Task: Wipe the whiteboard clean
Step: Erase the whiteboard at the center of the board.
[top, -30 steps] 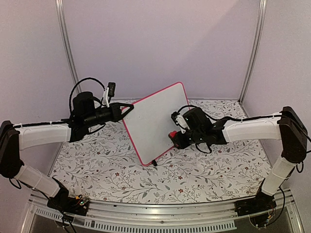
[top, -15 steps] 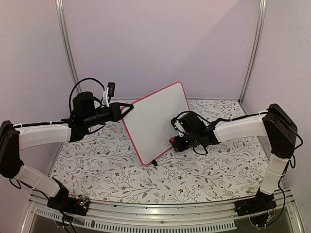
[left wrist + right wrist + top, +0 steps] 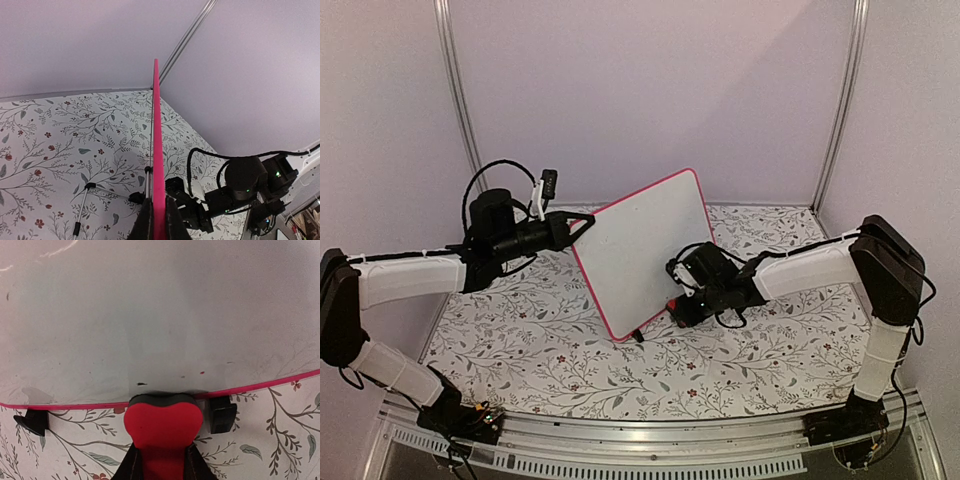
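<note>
Now, left claw (image 3: 159, 222) tight on whiteboard (image 3: 640, 255) edge, right claw (image 3: 161, 460) tight on red eraser (image 3: 162, 422) against board.

We see the whiteboard (image 3: 160, 315) as a smooth, faintly glossy white sheet (grey smudges dull it in places) edged in thin pink plastic. The eraser (image 3: 162, 427) looks matt red, with a dark pad along its top. The table (image 3: 550, 350) has a matt floral-printed covering. The corner posts (image 3: 457, 100) look like pale brushed metal.
</note>
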Action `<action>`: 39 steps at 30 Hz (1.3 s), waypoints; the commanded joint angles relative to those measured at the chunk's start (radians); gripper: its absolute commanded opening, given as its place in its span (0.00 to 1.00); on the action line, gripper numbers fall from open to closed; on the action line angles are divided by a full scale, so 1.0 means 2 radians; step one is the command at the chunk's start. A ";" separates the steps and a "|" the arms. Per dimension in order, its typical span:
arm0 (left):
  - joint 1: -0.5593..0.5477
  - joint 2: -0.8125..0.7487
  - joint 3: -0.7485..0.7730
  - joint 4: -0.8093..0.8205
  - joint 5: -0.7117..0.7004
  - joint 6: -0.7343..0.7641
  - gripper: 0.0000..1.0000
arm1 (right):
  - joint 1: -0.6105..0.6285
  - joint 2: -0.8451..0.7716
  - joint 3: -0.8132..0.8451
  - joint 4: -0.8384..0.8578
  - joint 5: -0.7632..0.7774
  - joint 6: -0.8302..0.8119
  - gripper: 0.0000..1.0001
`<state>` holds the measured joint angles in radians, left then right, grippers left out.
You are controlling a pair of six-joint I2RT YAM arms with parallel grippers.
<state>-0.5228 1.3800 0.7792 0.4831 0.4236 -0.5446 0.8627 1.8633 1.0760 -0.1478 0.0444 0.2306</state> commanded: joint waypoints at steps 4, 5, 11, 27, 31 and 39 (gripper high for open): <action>-0.009 -0.010 0.014 0.023 0.023 -0.005 0.00 | 0.024 0.018 0.017 0.018 -0.076 -0.049 0.22; -0.009 -0.011 0.014 0.024 0.022 -0.004 0.00 | 0.025 0.015 0.018 0.020 -0.079 -0.050 0.22; -0.009 -0.011 0.014 0.024 0.021 -0.004 0.00 | 0.022 -0.011 0.015 0.014 -0.027 -0.038 0.22; -0.009 -0.013 0.013 0.024 0.020 -0.003 0.00 | -0.058 -0.098 -0.033 0.070 -0.061 0.220 0.22; -0.009 -0.014 0.014 0.024 0.020 -0.003 0.00 | -0.060 -0.089 -0.048 0.093 -0.078 0.267 0.22; -0.010 -0.016 0.013 0.023 0.022 -0.004 0.00 | -0.065 -0.035 -0.050 0.132 -0.127 0.309 0.22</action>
<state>-0.5228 1.3800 0.7792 0.4839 0.4290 -0.5430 0.7444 1.7344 0.9802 0.0601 -0.1478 0.7769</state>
